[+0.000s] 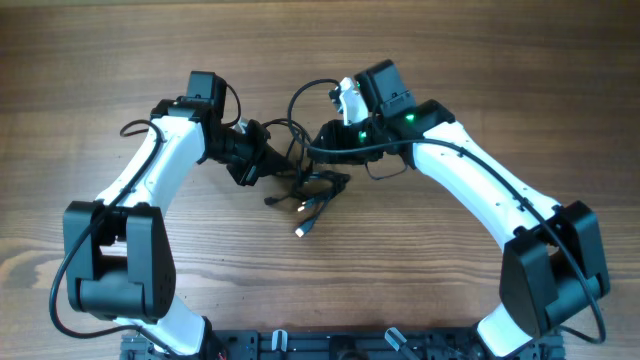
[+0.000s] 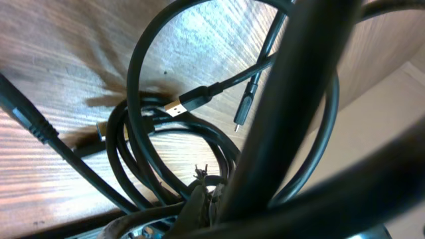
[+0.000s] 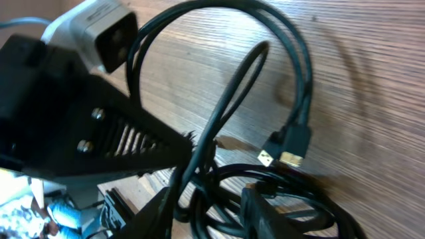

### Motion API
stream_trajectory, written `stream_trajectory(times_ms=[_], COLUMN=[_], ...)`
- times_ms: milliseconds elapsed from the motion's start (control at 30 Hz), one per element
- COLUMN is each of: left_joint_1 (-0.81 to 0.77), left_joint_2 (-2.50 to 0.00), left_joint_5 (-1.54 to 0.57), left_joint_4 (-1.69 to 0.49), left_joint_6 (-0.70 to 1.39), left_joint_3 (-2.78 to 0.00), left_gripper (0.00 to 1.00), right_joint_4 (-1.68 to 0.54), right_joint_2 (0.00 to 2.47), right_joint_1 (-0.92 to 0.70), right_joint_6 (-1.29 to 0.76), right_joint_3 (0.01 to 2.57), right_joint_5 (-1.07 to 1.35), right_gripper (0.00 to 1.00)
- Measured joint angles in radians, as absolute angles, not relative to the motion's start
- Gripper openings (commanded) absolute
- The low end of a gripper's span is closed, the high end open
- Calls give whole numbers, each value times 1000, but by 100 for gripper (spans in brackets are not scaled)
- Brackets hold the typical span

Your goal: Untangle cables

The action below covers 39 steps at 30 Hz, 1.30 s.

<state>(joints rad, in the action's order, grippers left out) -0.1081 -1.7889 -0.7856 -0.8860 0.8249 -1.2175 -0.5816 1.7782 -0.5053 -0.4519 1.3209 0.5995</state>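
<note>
The cables (image 1: 315,190) hang as a tangled black bundle above the wood between my two arms, with one plug end (image 1: 301,231) trailing toward the front. My left gripper (image 1: 268,158) is at the bundle's left side. In the left wrist view the left gripper (image 2: 207,202) is shut on several strands, and a gold USB plug (image 2: 176,106) hangs beyond it. My right gripper (image 1: 318,143) is at the bundle's upper edge. In the right wrist view the right gripper (image 3: 211,199) has its jaws apart with a cable loop (image 3: 229,99) running between them. Two gold plugs (image 3: 282,157) hang just past it.
The wooden table (image 1: 110,60) stretches out on all sides. A black rail (image 1: 330,345) runs along the front edge between the arm bases. The left arm's black gripper body (image 3: 93,133) and a white camera box (image 3: 99,30) crowd the upper left of the right wrist view.
</note>
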Motion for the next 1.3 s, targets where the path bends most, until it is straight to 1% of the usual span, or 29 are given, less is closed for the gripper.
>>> stream_trajectory(times_ms=[133,400,533,733,900,1100,1300], left_joint_1=[-108,-108,-110,-136,-152,-152,-152], left_joint_2=[-1789,-1789,-1789,-1789,-1789,-1789,-1789], left_joint_5=[-757,-740,-736,-710,-658,-596,-576], left_joint_4=[-882,-862,-855,-900,-925,-925,-898], left_joint_6=[823,822,820,815,812,812,813], left_joint_3=[-1217,-1217,-1217,-1217,-1217,-1217,-1217], left_gripper=[4,4,4,4,4,4,4], right_joint_4=[-509,-531,-535,-556,-561,-537,-685], right_joint_2=[1778,1778,1778,1778,1778,1771,1731], right_joint_1=[-512,-534,-582,-600,-599,-574,-561], right_joint_6=[-427,-411,-416,-544,-601,-612,-624], right_joint_3=[1321,1321,1321,1321,1321,1321,1321], right_joint_5=[634,645,581,435,380,477,568], right_gripper=[27,28,29,38,42,45,49])
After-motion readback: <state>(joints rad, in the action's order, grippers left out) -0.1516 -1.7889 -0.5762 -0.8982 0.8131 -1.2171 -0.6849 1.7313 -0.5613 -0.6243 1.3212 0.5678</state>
